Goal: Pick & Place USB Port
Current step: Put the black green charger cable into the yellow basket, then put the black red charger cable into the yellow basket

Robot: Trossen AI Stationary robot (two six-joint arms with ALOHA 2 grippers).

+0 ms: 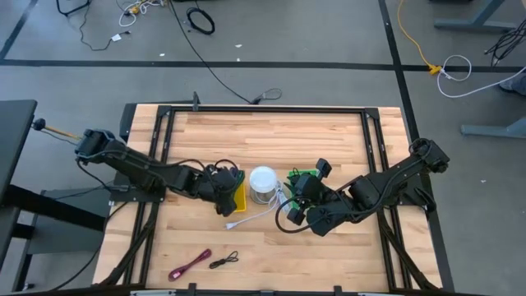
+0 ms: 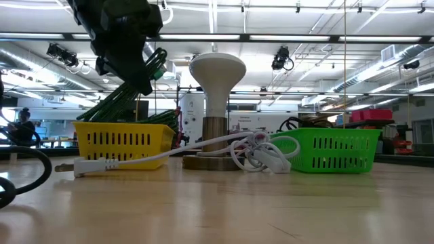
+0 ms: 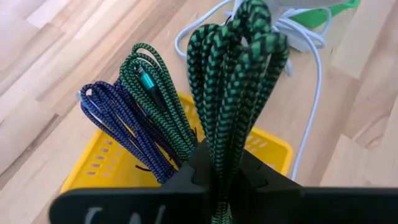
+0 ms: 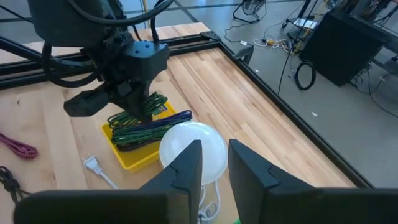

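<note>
Left gripper (image 3: 227, 186) clamped on green cable (image 3: 239, 93), above yellow basket (image 1: 239, 197), at 9 o'clock from lamp (image 1: 263, 182). Lower straight, release only inside basket (loops may snag rim). Right gripper (image 4: 214, 165) empty, fingers slightly apart, waits at 3 o'clock.

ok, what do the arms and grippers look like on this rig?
Both arms, left arm and right arm, are black, built of chunky jointed segments. Black cables loop off each near the wrist. The left gripper and right gripper each have two flat, matte black fingers. No markings are legible.
</note>
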